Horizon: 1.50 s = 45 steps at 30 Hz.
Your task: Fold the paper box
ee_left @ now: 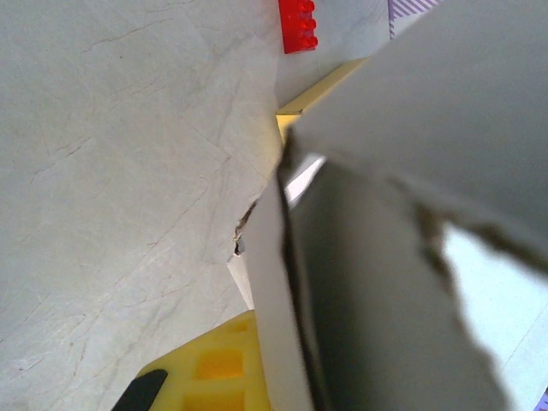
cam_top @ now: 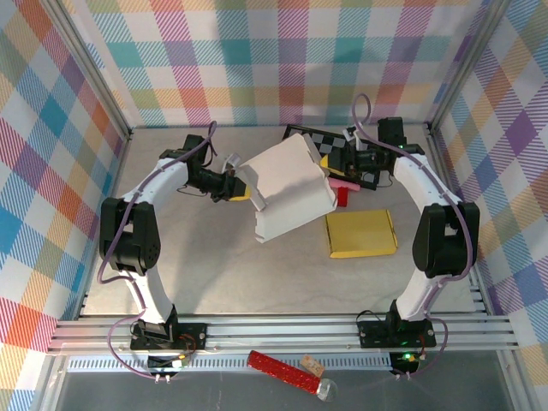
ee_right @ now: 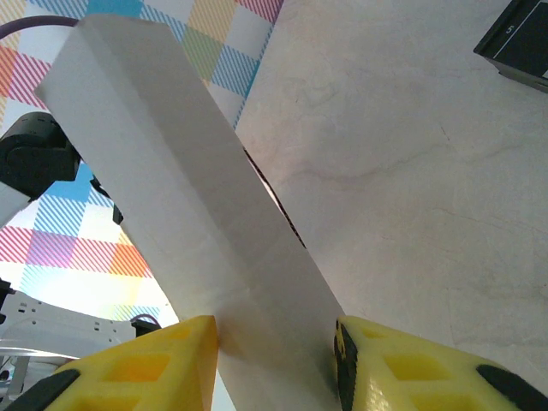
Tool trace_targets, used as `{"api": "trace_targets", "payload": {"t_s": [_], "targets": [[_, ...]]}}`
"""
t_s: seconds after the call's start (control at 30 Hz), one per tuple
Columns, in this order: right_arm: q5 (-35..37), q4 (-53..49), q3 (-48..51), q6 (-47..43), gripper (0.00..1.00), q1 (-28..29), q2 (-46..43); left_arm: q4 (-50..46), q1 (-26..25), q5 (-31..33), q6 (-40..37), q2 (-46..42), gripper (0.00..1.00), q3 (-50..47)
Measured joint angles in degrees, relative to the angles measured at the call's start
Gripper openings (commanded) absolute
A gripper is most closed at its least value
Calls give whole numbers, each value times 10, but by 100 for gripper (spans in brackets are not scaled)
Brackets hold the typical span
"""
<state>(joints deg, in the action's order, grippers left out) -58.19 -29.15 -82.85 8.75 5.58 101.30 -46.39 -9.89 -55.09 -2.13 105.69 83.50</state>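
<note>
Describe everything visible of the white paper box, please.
The white paper box is half-folded matte card, with creased panels and one curved flap on top. It is tilted over the grey table, between both arms. The right claw has one flat panel between its part-open yellow fingers; the left claw meets its left edge, its grip hidden.

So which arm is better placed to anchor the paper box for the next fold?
Right, likely: the right claw has a paper box panel squarely between both yellow fingers. The left claw sits at the box's edge, its grip unclear.
</note>
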Motion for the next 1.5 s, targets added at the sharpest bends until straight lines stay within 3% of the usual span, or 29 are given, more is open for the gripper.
{"api": "trace_targets", "payload": {"t_s": [0.37,0.93,1.3,1.5], "targets": [[13,4,-2,-2,37,8,1,-1,1,-3,2,0,0,6],[148,43,-5,-2,25,46,1,-8,3,2,-1,0,0,8],[119,33,-18,-9,39,45,5,-14,3,0,0,0,0,8],[80,68,64,25,43,11,-39,-13,3,-4,2,0,0,8]]}}
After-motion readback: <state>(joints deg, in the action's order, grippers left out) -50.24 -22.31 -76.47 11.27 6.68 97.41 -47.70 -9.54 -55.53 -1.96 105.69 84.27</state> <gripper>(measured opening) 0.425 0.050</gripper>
